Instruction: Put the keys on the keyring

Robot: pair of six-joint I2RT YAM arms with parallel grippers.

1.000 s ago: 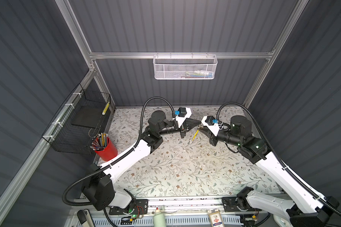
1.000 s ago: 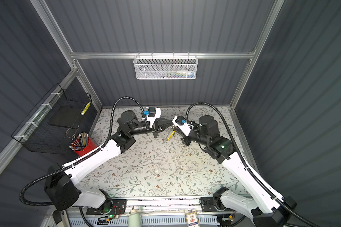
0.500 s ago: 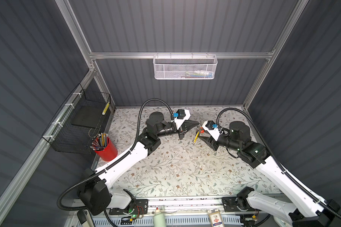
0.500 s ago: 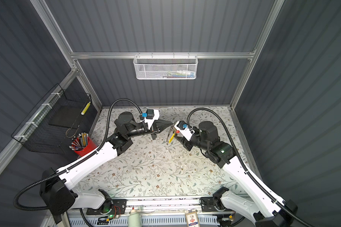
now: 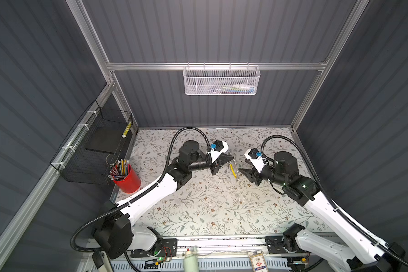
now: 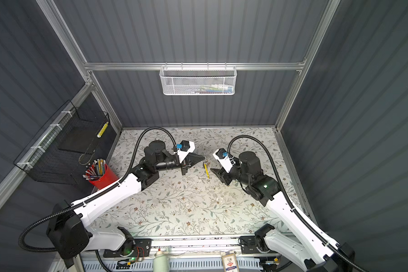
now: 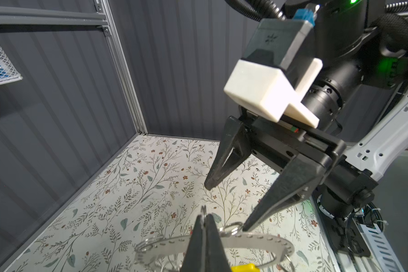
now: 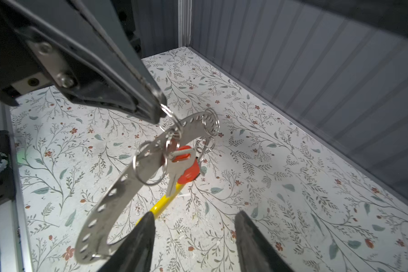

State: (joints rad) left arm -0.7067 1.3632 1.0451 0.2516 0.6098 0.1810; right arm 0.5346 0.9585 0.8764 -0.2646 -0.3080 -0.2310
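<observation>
The right claw (image 5: 245,175) is letting go. A second ago it was closed and nose to nose with the left claw (image 5: 232,158) at the ring. Now its jaws are standing apart with nothing between them, and it is sitting back with a clear gap between the two claws in both top views.

I am reading that as a threading step just finishing. The key with the red tag (image 8: 189,174) is hanging from the keyring (image 8: 127,179) by small loops, so it looks to be on the hoop and no longer needing support. I am not finding the other key, the white-labelled one, in any view, so the job is probably only part done.

The left claw is staying clamped tight on a small wire loop (image 8: 166,109) linked to the hoop, and the whole keyring, yellow segment (image 5: 232,169) included, is dangling below its tips over the flowered table (image 8: 292,188). I cannot tell whether its lowest part is touching the table. From the right wrist camera, the hoop is hanging just ahead of the open right claw, its lower curve running beside one fingertip (image 8: 149,221) rather than between the two.
</observation>
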